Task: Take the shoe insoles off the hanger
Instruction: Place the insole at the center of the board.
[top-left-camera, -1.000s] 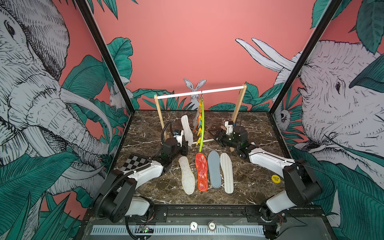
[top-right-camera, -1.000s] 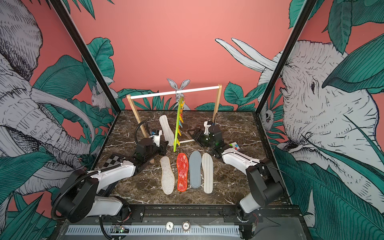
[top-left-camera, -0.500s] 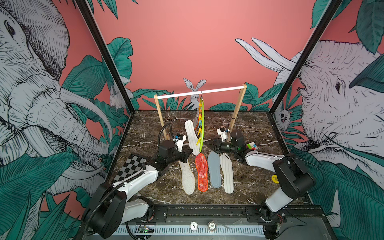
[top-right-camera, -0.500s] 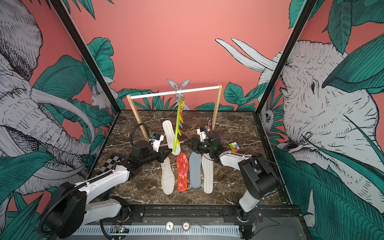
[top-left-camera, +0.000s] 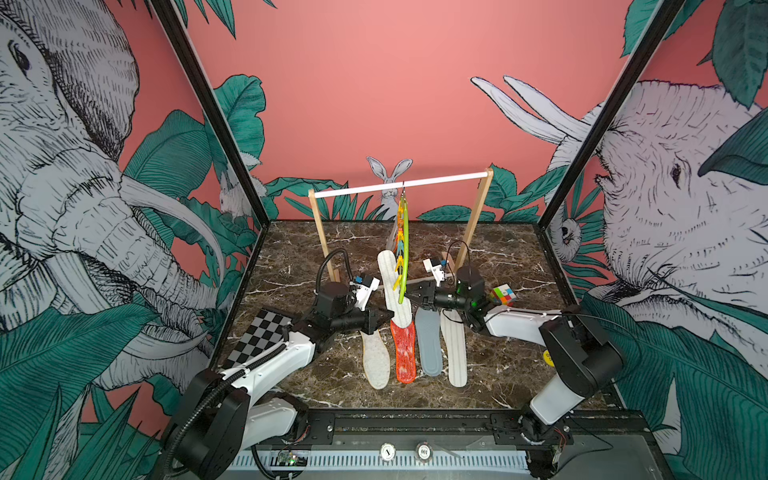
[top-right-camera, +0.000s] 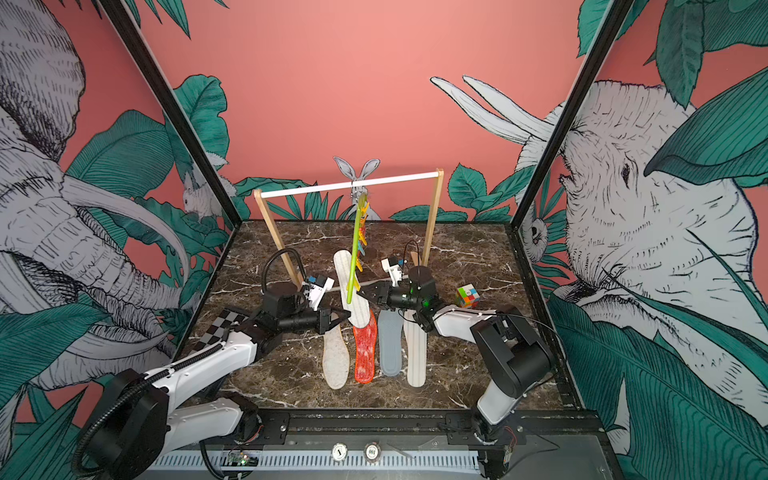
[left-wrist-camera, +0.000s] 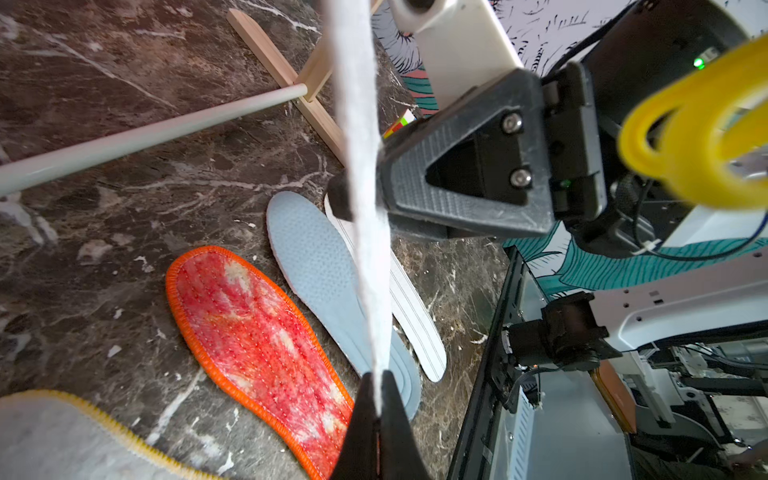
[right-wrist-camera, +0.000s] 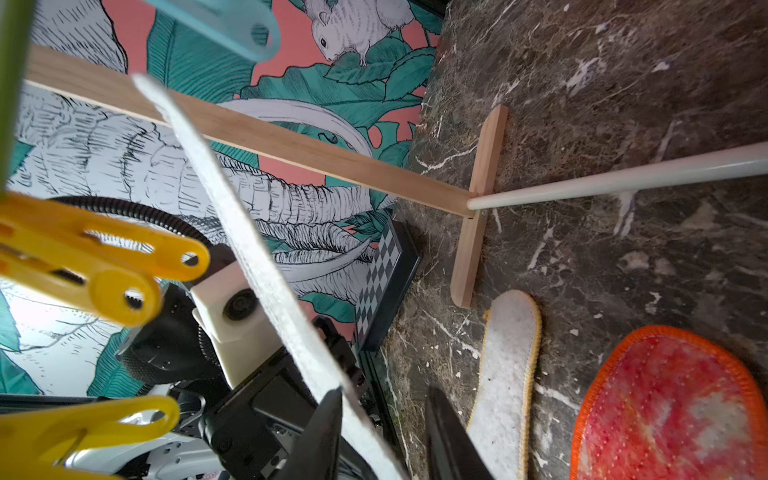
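The lime-green hanger (top-left-camera: 403, 249) (top-right-camera: 354, 257) hangs from the rack's white bar. A white striped insole (top-left-camera: 390, 286) (top-right-camera: 351, 291) stands upright beside its yellow pegs (right-wrist-camera: 104, 266); whether a peg still grips it I cannot tell. My left gripper (top-left-camera: 387, 318) (left-wrist-camera: 376, 399) is shut on the insole's lower edge. My right gripper (top-left-camera: 410, 293) (right-wrist-camera: 382, 419) straddles the same insole from the other side, jaws apart, one finger (right-wrist-camera: 328, 419) touching it. On the table lie a fuzzy cream insole (top-left-camera: 376, 357), a red-orange one (top-left-camera: 405, 351), a grey-blue one (top-left-camera: 428, 340) and a white striped one (top-left-camera: 454, 349).
The wooden rack (top-left-camera: 473, 216) stands at the back, its feet and lower white rod (left-wrist-camera: 145, 137) close behind both grippers. A chequered board (top-left-camera: 259, 336) lies left by my left arm. A colour cube (top-left-camera: 503, 296) sits right of my right wrist.
My right gripper moved left to the hanging insole and its jaws narrowed around it. My left gripper carried the insole's lower end rightwards and towards the front.
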